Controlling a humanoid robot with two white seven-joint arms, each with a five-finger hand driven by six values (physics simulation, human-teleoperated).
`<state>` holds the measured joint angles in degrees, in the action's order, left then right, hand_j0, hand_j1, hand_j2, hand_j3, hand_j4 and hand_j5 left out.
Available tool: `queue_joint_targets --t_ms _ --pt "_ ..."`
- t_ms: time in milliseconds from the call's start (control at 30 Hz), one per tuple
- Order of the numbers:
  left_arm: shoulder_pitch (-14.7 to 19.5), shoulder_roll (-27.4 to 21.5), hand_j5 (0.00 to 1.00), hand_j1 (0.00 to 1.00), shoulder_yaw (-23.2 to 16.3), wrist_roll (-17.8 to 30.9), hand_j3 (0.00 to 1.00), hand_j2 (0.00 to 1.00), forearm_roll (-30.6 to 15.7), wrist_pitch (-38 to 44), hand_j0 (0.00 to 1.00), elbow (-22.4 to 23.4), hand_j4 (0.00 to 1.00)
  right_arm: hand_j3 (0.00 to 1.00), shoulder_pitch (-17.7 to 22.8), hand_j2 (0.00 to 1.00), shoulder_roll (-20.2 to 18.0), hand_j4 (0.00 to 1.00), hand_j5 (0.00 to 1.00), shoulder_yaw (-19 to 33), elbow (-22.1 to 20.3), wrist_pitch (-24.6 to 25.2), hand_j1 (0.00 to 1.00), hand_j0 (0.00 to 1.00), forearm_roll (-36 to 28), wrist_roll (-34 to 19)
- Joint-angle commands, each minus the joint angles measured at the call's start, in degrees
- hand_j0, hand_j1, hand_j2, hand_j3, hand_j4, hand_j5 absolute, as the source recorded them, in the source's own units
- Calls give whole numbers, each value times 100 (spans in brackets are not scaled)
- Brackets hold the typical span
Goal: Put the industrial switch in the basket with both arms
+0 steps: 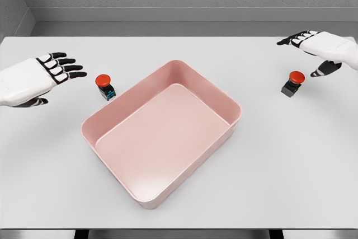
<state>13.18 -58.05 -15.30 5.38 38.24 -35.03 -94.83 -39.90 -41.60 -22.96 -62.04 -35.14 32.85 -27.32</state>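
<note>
I see left robot hand (47, 76) spread, empty, near left switch (104, 86) on tabletop (291, 160). Right robot hand (316, 48) open beside right switch (293, 83). Pink basket (162, 132) between them, empty, one switch per arm. Nothing grasped yet.

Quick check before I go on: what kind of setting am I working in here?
Most likely a simulated bench-top test cell, not a real workshop: a plain white table against bare grey walls, holding only a pink basket and two red-capped industrial switches, with open left and right hands.
</note>
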Motion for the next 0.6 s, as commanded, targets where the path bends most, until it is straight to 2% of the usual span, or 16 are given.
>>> queue_joint_targets --t_ms 0,133,167,267,367,400,433,500,567 --pt "0 -4 100 100 -8 33 100 100 -18 3 100 0 100 100 0 100 -15 100 100 3 -1 14 100 100 -33 -1" --pt "9 39 100 100 1 33 100 100 131 3 100 18 100 100 0 100 -32 100 100 -6 17 14 100 100 -33 -10" --pt "9 197 100 100 1 33 100 100 140 3 100 61 100 100 0 100 -41 100 100 -41 25 14 100 100 -33 -36" --pt "448 338 100 100 -342 42 100 100 377 3 100 281 100 100 9 100 -234 100 100 -182 25 14 100 100 -33 -37" --pt "624 461 100 100 -421 42 100 100 614 3 100 413 100 100 -9 100 -226 100 100 -402 96 14 100 100 -33 -19" --pt "694 733 100 100 -421 42 100 100 851 3 100 509 100 100 9 100 -235 100 100 -410 289 14 100 100 -33 16" --pt "852 874 100 100 -570 42 100 100 966 3 100 694 100 100 9 100 -226 100 100 -411 508 14 100 100 -33 25" --pt "1274 1094 100 100 -940 33 100 100 957 3 100 1178 100 100 -18 100 -173 100 100 -419 553 14 100 100 -42 34" --pt "1388 1235 100 100 -1010 33 100 100 949 3 100 1388 100 100 -18 100 -85 100 100 -463 562 14 100 100 -86 104"
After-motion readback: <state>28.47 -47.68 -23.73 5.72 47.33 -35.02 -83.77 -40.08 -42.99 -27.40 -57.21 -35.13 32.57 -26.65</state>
